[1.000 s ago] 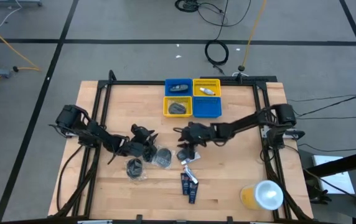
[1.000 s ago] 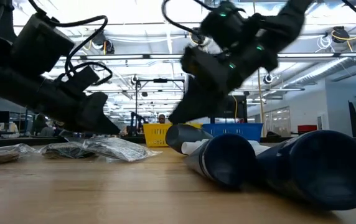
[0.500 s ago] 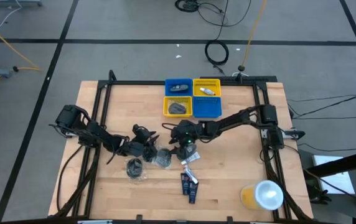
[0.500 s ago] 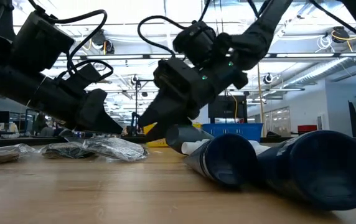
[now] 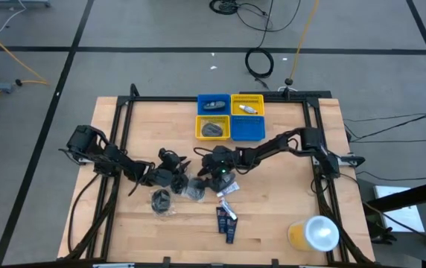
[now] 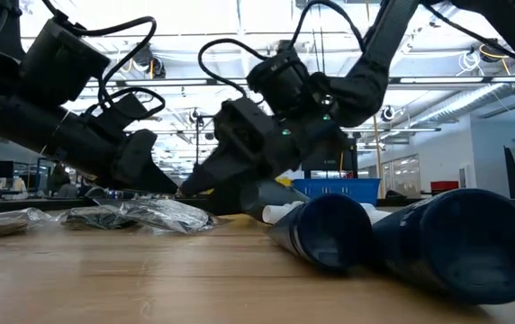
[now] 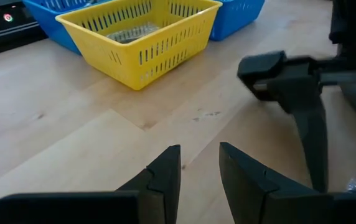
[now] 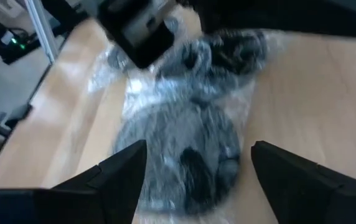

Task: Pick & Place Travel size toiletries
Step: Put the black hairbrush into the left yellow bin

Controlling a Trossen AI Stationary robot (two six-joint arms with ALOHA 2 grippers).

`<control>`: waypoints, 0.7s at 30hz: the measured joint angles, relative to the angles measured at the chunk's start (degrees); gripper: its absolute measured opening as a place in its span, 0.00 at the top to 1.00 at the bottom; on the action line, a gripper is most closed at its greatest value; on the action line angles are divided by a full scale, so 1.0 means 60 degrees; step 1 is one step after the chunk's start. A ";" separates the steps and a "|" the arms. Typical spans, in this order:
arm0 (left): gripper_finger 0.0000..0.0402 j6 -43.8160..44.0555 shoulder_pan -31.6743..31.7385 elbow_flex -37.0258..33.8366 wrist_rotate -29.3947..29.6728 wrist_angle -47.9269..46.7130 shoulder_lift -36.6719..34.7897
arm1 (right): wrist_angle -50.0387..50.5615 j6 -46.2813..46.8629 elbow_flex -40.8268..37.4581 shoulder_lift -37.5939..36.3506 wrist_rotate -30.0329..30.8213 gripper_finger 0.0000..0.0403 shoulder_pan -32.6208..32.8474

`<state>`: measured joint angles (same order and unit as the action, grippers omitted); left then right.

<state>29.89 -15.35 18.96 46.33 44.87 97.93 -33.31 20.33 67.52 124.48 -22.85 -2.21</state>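
Glistening crinkled wrap, dark disc [image 8: 187, 146]

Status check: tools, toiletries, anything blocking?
Right tool open, over wrapped disc. Left tool part-open, empty, beside it. Second disc, blue tubes on table. Nothing blocking.

At frame centre, my right gripper [image 5: 200, 181] stands open over a wrapped disc [image 5: 195, 189], hemmed in by my left gripper [image 5: 186, 176] just beside it at left. Tubes [image 5: 227, 221] block the lower middle, bins [image 5: 231, 117] the upper middle. Bare table [image 5: 272, 201] at right of centre lies open, as far as the yellow cup [image 5: 313, 234] at lower right.
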 joint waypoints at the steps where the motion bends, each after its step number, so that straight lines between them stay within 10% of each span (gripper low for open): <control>1: 0.73 0.0000 0.0004 0.0000 0.0015 0.0002 0.0000 | -0.0070 -0.0042 0.0084 0.0094 0.0034 0.31 0.0006; 8: 0.73 -0.0011 0.0035 0.0000 0.0029 0.0028 0.0000 | 0.0010 -0.0549 0.0441 0.0447 0.0088 0.42 0.0133; 21: 0.73 0.0029 0.0055 0.0000 0.0027 -0.0012 0.0000 | 0.0596 -0.1594 0.0415 0.0295 0.0007 0.96 0.0199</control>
<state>30.06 -15.03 18.96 46.50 44.80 97.93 -29.74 10.77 70.02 126.25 -22.81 -1.02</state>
